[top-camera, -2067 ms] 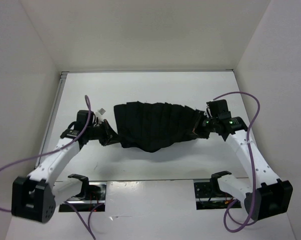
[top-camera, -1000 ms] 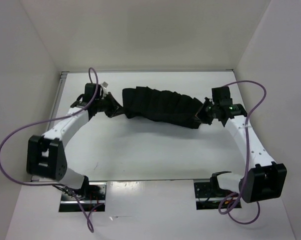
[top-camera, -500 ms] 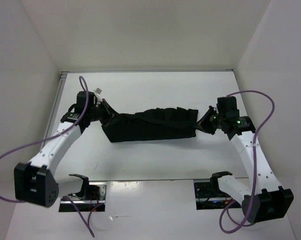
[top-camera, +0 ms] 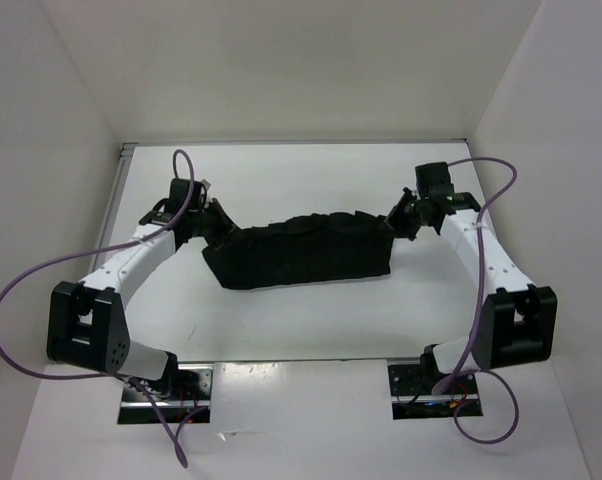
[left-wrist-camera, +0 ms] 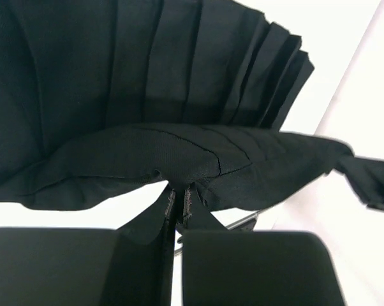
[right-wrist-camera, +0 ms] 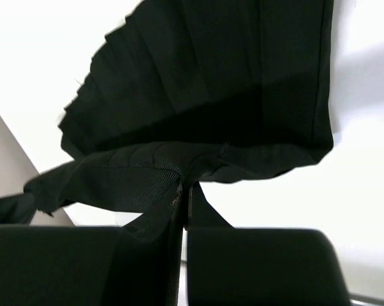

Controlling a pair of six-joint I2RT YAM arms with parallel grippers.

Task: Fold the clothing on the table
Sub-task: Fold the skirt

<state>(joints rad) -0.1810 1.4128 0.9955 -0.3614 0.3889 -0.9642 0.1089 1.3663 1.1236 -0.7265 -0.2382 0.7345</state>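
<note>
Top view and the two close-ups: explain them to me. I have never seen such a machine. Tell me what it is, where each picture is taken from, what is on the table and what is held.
This is a robot with two white arms, the left arm and the right arm, bolted at the near edge of a white table. The wide picture looks down from above and behind them. Each close-up comes from a camera on one wrist, looking past that gripper's own black fingers. The only item is the clothing, a black pleated garment. The left gripper is shut on one end of it and the right gripper on the other, so it spans between them.
</note>
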